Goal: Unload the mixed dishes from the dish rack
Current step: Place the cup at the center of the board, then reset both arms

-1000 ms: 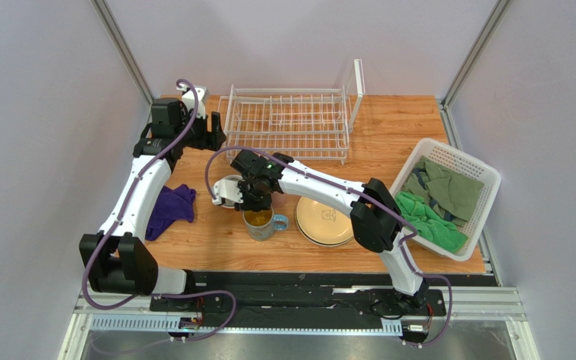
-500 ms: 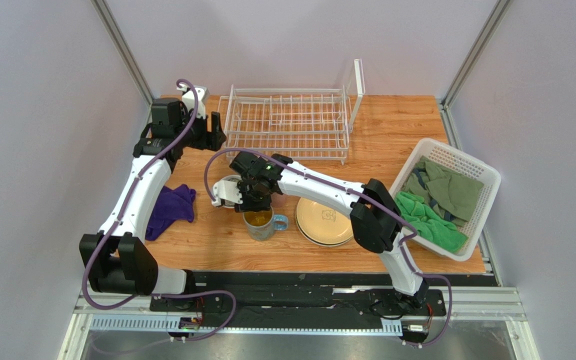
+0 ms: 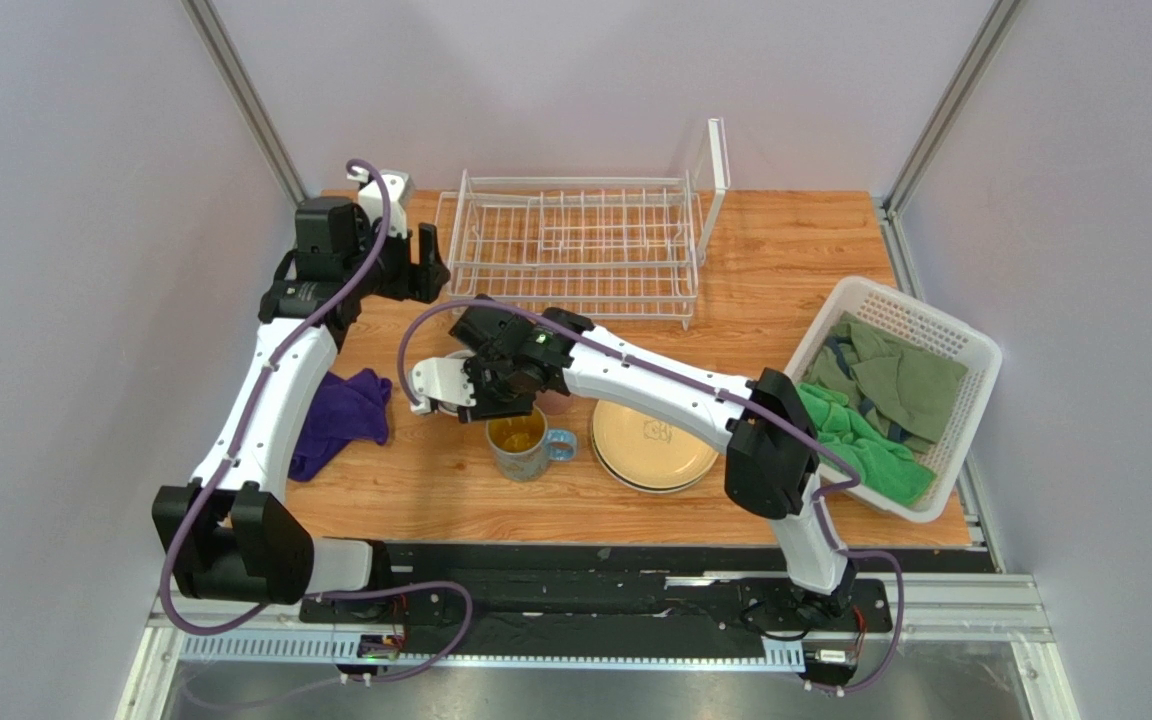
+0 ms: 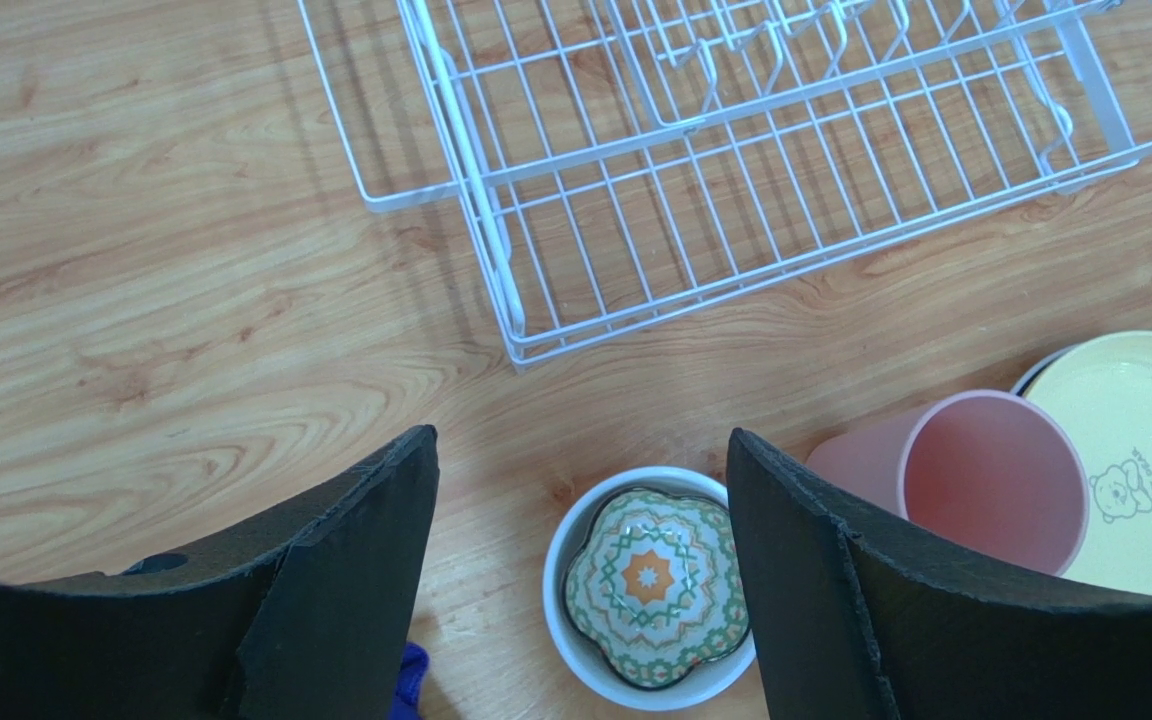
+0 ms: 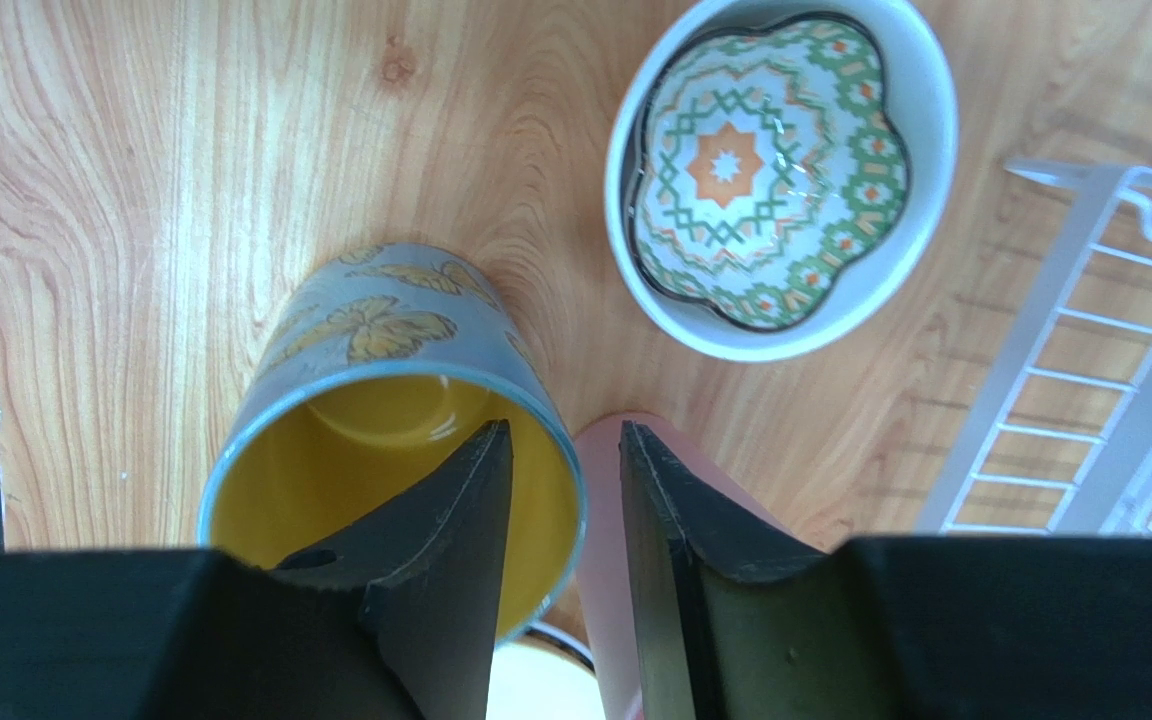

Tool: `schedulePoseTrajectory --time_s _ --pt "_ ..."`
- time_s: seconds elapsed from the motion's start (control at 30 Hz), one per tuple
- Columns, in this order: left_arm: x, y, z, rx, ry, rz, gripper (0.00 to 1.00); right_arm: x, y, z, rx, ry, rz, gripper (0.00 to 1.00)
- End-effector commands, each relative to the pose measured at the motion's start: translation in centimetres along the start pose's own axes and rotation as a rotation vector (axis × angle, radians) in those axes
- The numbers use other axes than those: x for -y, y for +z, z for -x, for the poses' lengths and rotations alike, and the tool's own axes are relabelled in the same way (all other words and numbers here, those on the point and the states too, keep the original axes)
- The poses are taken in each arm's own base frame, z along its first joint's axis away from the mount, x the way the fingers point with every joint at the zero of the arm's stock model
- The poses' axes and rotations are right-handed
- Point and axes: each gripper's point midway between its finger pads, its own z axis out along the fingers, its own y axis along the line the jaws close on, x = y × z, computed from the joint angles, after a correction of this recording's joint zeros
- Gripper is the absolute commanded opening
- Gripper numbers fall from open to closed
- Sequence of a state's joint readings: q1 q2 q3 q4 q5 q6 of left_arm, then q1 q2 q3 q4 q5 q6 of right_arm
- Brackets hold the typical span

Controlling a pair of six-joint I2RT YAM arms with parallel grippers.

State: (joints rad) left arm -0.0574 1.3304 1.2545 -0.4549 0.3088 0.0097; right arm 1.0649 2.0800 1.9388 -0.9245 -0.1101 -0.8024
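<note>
The white wire dish rack [image 3: 575,248] [image 4: 717,165] stands at the back of the table with nothing in it. In front of it are a small white patterned bowl [image 4: 654,588] [image 5: 778,165], a pink tumbler [image 4: 988,480] [image 5: 597,525], a blue mug [image 3: 519,440] [image 5: 372,360] with a yellow inside, and a cream-yellow plate [image 3: 654,443] [image 4: 1138,450] lying on a dark-rimmed one. My right gripper [image 3: 465,393] [image 5: 564,438] hovers over the mug and tumbler, its jaws slightly apart and holding nothing. My left gripper [image 3: 425,273] [image 4: 582,450] hangs wide open by the rack's left end, above the bowl.
A purple cloth [image 3: 339,420] lies at the left under my left arm. A white lattice basket [image 3: 973,368] holding green cloths [image 3: 875,398] sits at the right edge. Grey walls and metal posts close in the table.
My right gripper has risen a little over the dishes and its jaws have parted slightly. The left arm has barely shifted.
</note>
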Motion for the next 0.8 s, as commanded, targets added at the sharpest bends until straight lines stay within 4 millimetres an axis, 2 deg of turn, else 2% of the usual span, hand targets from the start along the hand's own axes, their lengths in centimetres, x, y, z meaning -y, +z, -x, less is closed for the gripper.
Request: schedulePoseTrajectory --time_s 0.0,0.17,0.2,0.23,0.27,0.33,0.4,0.43,0.5,0.53,0.57,0.6,0.63,0.67,0.73,0.77 --pt "0.3 -2.5 2.9 0.094 0.053 0.011 0.8 3.3 -5.9 2.7 0.073 -0.019 -0.17 0.38" --pt "0.0 -2.9 3.0 0.11 0.061 0.035 0.82 5.2 -8.8 3.0 0.086 0.004 -0.3 0.38" --pt "-0.2 -2.9 3.1 0.112 0.065 0.043 0.82 5.6 -10.1 3.3 0.104 0.008 -0.335 0.39" --pt "-0.3 -3.0 3.3 0.118 0.07 0.048 0.82 6.2 -10.5 3.2 0.106 0.012 -0.374 0.4" --pt "-0.4 -2.8 3.0 0.112 0.068 0.052 0.82 6.6 -11.1 3.2 0.115 0.017 -0.398 0.44" --pt "-0.7 -2.8 3.2 0.122 0.076 0.067 0.83 7.8 -13.5 3.6 0.164 0.043 -0.476 0.48" --pt "-1.0 -2.6 2.9 0.118 0.084 0.081 0.84 8.9 -15.0 2.8 0.179 0.082 -0.532 0.51" --pt "-1.2 -2.6 3.0 0.124 0.086 0.088 0.86 9.9 -17.0 2.9 0.22 0.12 -0.589 0.52" --pt "-1.7 -2.5 2.9 0.125 0.091 0.11 0.9 11.5 -18.6 1.3 0.232 0.187 -0.653 0.55" --pt "-2.0 -2.5 2.9 0.128 0.09 0.119 0.9 12.4 -20.9 1.0 0.275 0.236 -0.712 0.56" --pt "-2.3 -2.6 2.9 0.132 0.093 0.138 0.93 13.8 -22.3 -0.6 0.279 0.287 -0.762 0.59" --pt "-2.5 -2.6 3.0 0.134 0.098 0.148 0.94 14.3 -23.1 -1.8 0.285 0.324 -0.79 0.61" --pt "-2.9 -2.6 3.2 0.145 0.1 0.165 0.94 15.2 -24.6 -2.3 0.319 0.355 -0.841 0.63" --pt "-3.2 -2.8 3.3 0.152 0.103 0.185 0.94 16.1 -27.5 -4.0 0.351 0.417 -0.909 0.68" --pt "-3.7 -3.0 3.6 0.169 0.119 0.207 0.95 16.8 -29.3 -6.1 0.379 0.465 -0.99 0.75" --pt "-4.0 -3.2 3.6 0.174 0.126 0.229 0.95 17.0 -32.0 -7.9 0.403 0.516 -1.062 0.85"
